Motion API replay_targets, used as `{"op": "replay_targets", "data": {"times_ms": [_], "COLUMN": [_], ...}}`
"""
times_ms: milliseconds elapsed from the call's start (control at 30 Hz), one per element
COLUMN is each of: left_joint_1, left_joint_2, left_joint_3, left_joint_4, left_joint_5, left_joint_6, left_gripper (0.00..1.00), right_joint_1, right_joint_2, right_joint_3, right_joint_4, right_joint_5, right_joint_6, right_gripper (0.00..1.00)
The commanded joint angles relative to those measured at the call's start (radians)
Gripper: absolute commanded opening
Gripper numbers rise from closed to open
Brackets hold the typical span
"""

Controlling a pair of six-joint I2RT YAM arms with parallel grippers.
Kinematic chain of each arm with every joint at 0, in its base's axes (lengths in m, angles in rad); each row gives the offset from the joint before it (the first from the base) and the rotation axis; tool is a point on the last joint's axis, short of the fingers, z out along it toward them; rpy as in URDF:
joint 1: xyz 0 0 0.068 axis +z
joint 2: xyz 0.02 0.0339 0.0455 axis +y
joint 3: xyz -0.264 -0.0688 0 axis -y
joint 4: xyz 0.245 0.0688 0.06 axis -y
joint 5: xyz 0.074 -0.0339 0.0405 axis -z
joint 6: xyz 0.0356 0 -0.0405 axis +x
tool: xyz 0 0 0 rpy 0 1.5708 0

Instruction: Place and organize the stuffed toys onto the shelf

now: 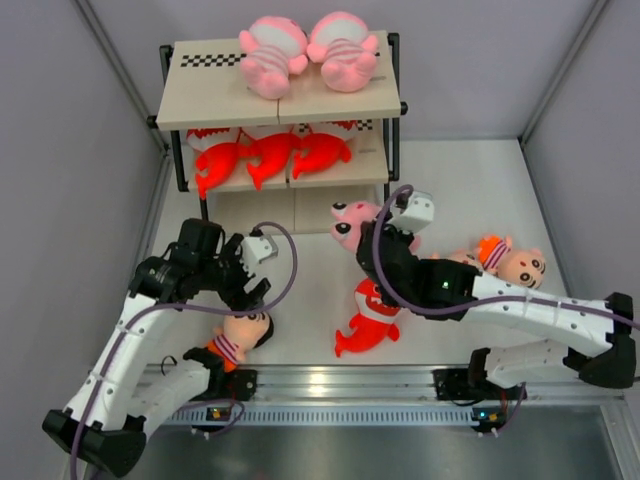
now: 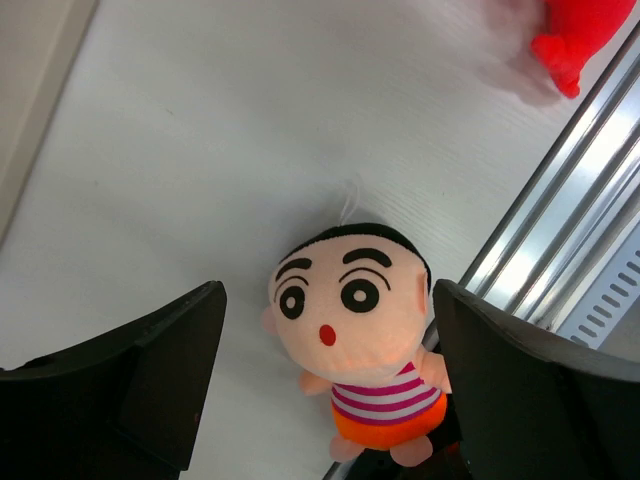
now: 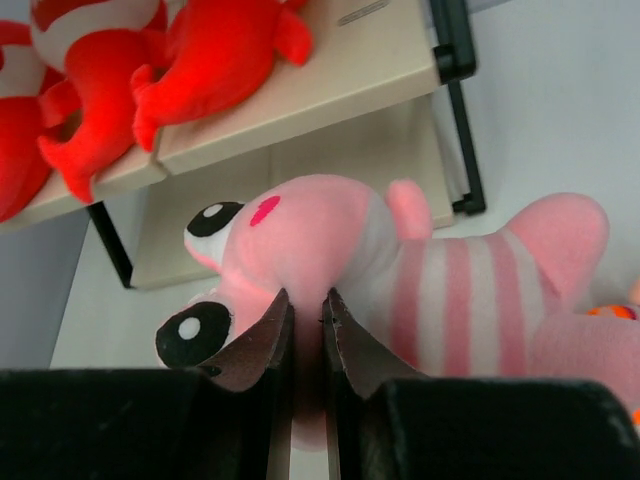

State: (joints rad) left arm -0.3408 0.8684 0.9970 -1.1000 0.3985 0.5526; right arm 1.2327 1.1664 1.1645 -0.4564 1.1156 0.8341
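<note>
though loose, boy doll (image 2: 350, 330) below jaws

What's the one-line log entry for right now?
left claw: open over boy doll | right claw: shut on pink striped doll | shelf: two pink dolls top, three sharks middle

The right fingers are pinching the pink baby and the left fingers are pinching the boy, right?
Not quite. The right fingers do pinch the pink baby. The left fingers are not pinching the boy: they stand wide open, well above him. The left wrist view shows it.
</note>
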Motion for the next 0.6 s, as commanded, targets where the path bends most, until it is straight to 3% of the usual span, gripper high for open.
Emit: {"op": "replay_targets", "data": {"times_ms": [0,67,300,567], "left_joint_1": [-0.038,-0.047,-0.07,-0.07], "left_joint_2": [0.038,0.06,0.104,0.156], "left_joint_3": [0.124,0.19,0.313,0.423], "left_joint_4": [0.051,0.051,0.051,0.097], "left_joint_5": [0.017,0.048,0.157,0.037], "left_joint_6": [-0.049,-0.069,-0.089,-0.166], "left_gripper": [0.93,0.98,0.98,0.98], "right_joint_1": [0.062,0.079,0.113,0.159], "right_joint_2": [0.08,0.117,0.237,0.315], "right_joint_3": [0.092,0.129,0.228,0.307], "right_joint_4": [0.074,0.12,0.226,0.255], "right_joint_5": [-0.022,-0.039,-0.109,-0.194], "right_joint_6": [-0.019,-0.021,-0.053,-0.079], "right_gripper": [0.0,0.0,0.0,0.0]}}
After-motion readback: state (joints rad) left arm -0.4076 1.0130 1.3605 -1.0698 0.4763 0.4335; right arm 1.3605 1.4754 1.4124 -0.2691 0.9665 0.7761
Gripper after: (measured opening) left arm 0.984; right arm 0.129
